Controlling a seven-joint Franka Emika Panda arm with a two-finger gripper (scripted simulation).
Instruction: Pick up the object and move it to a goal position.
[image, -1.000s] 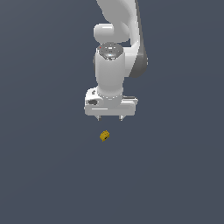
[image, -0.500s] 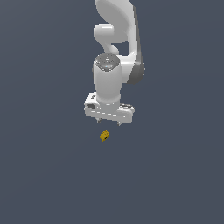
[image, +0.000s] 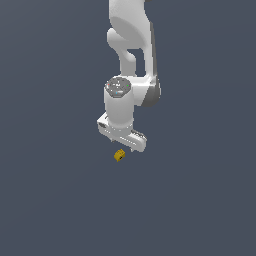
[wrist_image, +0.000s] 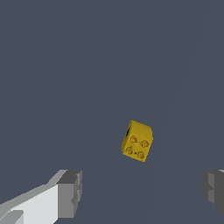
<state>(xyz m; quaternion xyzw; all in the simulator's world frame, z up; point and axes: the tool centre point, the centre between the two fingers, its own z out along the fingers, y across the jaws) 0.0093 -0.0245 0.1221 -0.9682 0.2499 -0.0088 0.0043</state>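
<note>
The small mustard-yellow studded block (image: 119, 155) lies free on the dark grey bench (image: 55, 200), tipped so that four round studs and a dark recess on one side face the wrist camera. In the exterior view it sits just below the white robot gripper (image: 123, 145) and slightly toward that view's left. The jaws are released and spread wide, with nothing between them; in the wrist view the grey fingertips (wrist_image: 70, 193) stand well apart on either side, and the block is ahead of the gap, not in it.

The likely risk is a descent slightly off-centre, so one finger lands on the tilted block and knocks it away; closing on its slanted faces could squeeze it out.

The bench is plain, uniform and unmarked, and no goal marker shows.
</note>
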